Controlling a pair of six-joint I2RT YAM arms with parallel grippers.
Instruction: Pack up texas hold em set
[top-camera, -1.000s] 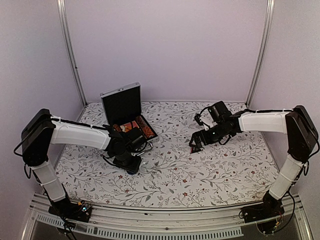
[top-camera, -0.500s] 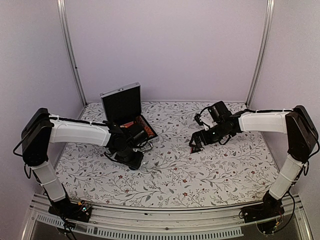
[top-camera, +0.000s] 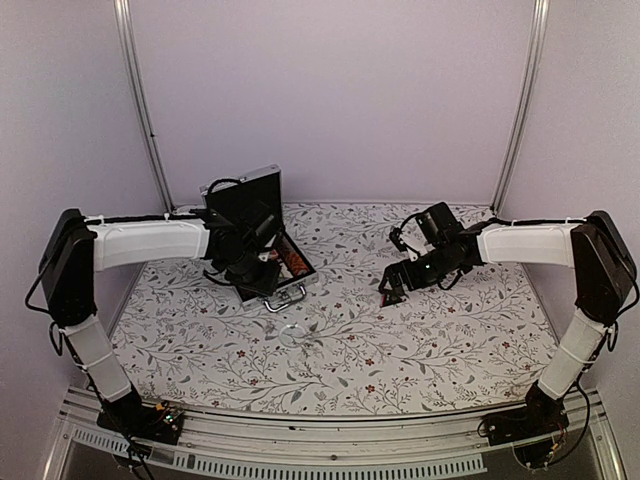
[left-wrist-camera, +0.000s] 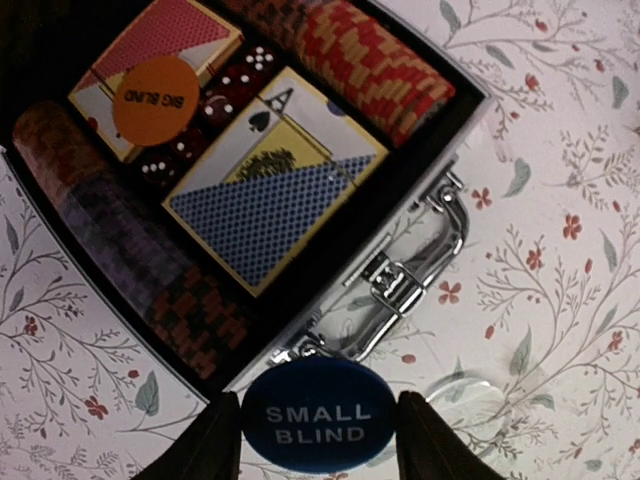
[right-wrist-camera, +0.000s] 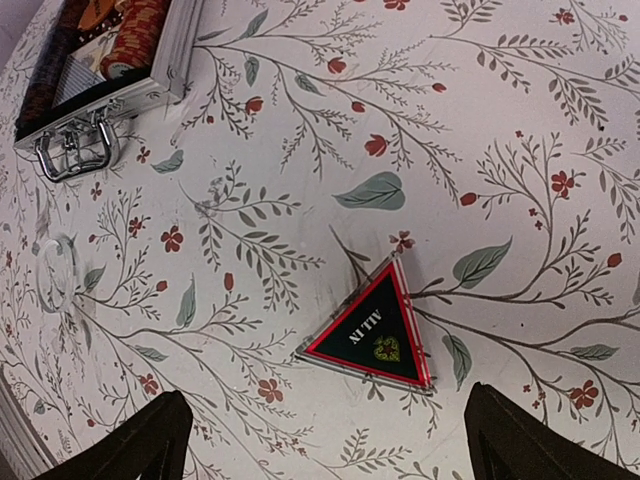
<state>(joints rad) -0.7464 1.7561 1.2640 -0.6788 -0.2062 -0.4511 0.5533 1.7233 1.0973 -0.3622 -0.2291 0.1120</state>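
Note:
The silver briefcase (top-camera: 283, 283) lies open at the back left, lid up (top-camera: 243, 207). In the left wrist view it holds reddish chip rows (left-wrist-camera: 375, 65), a blue-backed deck (left-wrist-camera: 265, 200), a red-backed deck (left-wrist-camera: 185, 25) with an orange BIG BLIND token (left-wrist-camera: 155, 98) on it, and red dice (left-wrist-camera: 215, 100). My left gripper (left-wrist-camera: 318, 430) is shut on a blue round SMALL BLIND token (left-wrist-camera: 318, 417), above the case's front edge and handle (left-wrist-camera: 415, 280). My right gripper (right-wrist-camera: 335, 450) is open just above a triangular ALL IN token (right-wrist-camera: 375, 330) on the table.
A clear round disc (top-camera: 290, 333) lies on the floral tablecloth in front of the case; it also shows in the right wrist view (right-wrist-camera: 55, 270). Purple walls enclose the table on three sides.
My left gripper has risen from the table in front of the case and moved back over the case's front edge. The right arm has not moved.

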